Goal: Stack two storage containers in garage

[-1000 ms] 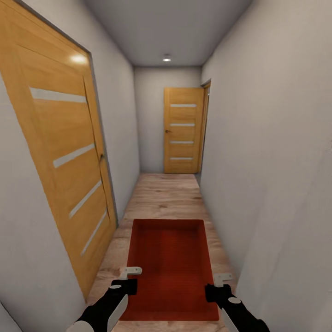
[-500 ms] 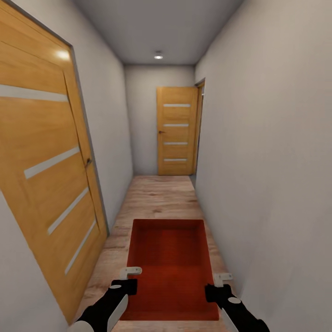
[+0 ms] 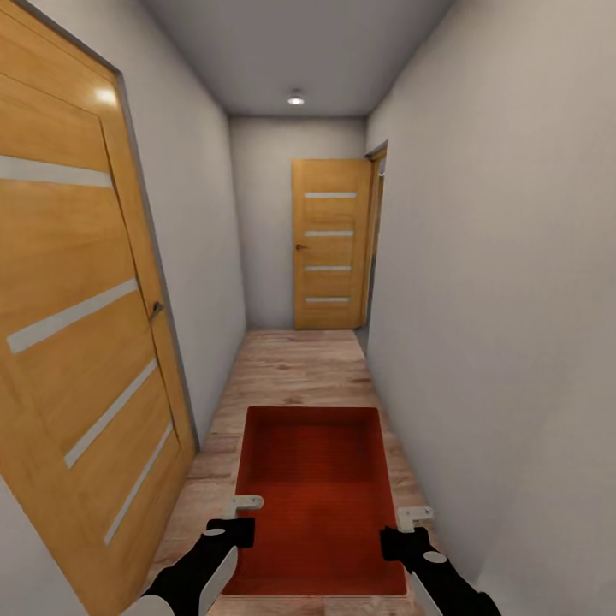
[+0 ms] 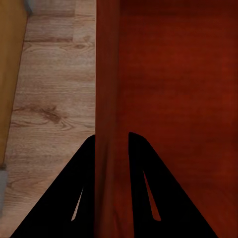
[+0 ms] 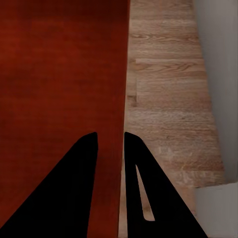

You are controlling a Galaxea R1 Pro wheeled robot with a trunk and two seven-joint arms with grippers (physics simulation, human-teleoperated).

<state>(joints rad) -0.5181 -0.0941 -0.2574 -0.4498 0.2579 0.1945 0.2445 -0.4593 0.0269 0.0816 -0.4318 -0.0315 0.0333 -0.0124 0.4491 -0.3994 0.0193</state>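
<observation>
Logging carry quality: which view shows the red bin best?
The head view: the whole open bin shows, carried above the wood floor. The left wrist view shows the left wall pinched between fingers; the right wrist view shows the right wall.

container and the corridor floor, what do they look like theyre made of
Storage container: likely moulded plastic, orange-red, matt, with fine ribbing across its bottom and thin smooth walls. Floor: light wood planks or wood-look laminate, with visible grain, knots and board seams and a slight sheen; which of the two cannot be told.
</observation>
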